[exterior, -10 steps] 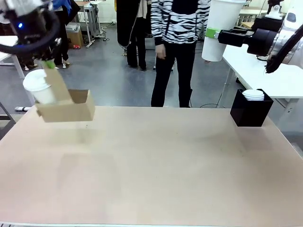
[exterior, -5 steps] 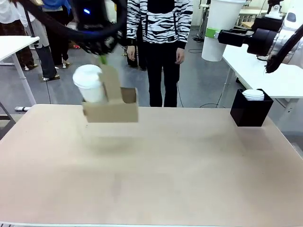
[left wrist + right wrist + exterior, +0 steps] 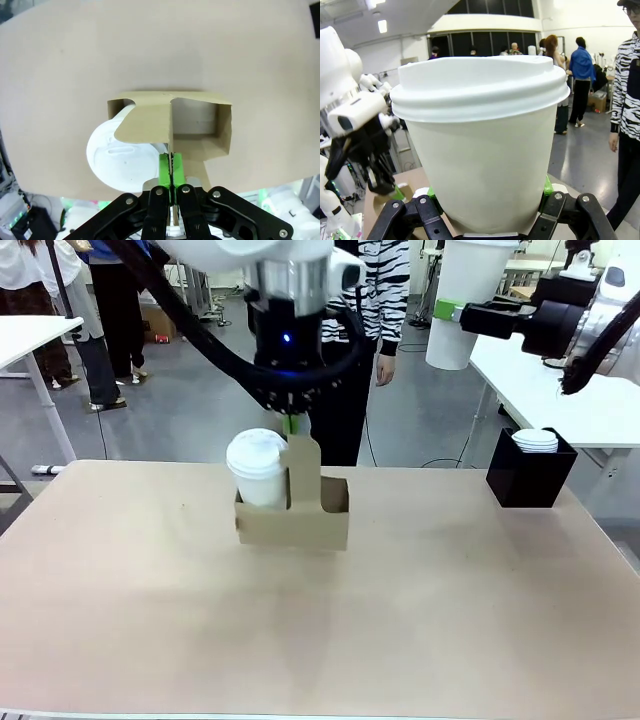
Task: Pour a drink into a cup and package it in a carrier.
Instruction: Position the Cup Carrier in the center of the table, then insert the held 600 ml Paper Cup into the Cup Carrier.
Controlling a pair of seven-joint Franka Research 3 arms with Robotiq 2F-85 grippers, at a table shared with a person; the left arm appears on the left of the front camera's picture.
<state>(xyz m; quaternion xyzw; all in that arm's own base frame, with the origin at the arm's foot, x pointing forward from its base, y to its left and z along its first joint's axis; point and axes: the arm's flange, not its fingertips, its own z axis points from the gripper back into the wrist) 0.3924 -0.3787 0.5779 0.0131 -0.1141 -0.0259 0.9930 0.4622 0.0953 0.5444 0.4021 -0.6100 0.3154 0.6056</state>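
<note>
The carrier point(image 3: 292, 525) sits over the far half of the table point(image 3: 420, 620), a little left of the midline. Its long axis runs side to side, parallel to the table's far edge. Its tall handle tab point(image 3: 303, 465) stands upright and points straight up. Whether its base touches the tabletop or hangs just above it cannot be told.

A white lidded cup point(image 3: 257, 468) stands upright in the hole on the robot's left side of the tab. The hole on the right side is empty, as the left wrist view point(image 3: 197, 117) also shows.

The left gripper point(image 3: 292, 426) comes straight down from above. Its green pads point(image 3: 165, 170) are pinched flat together on the top of the tab, with no gap showing.

The right gripper point(image 3: 452, 310) is well apart from this, high over the right part of the table. Its fingers are spread around a second white lidded cup point(image 3: 465, 285) and clamp its lower wall, with the cup upright.

A black box point(image 3: 530, 485) holding white lids point(image 3: 535, 440) stands at the table's far right corner. A person in a striped top point(image 3: 385, 280) stands beyond the far edge.
</note>
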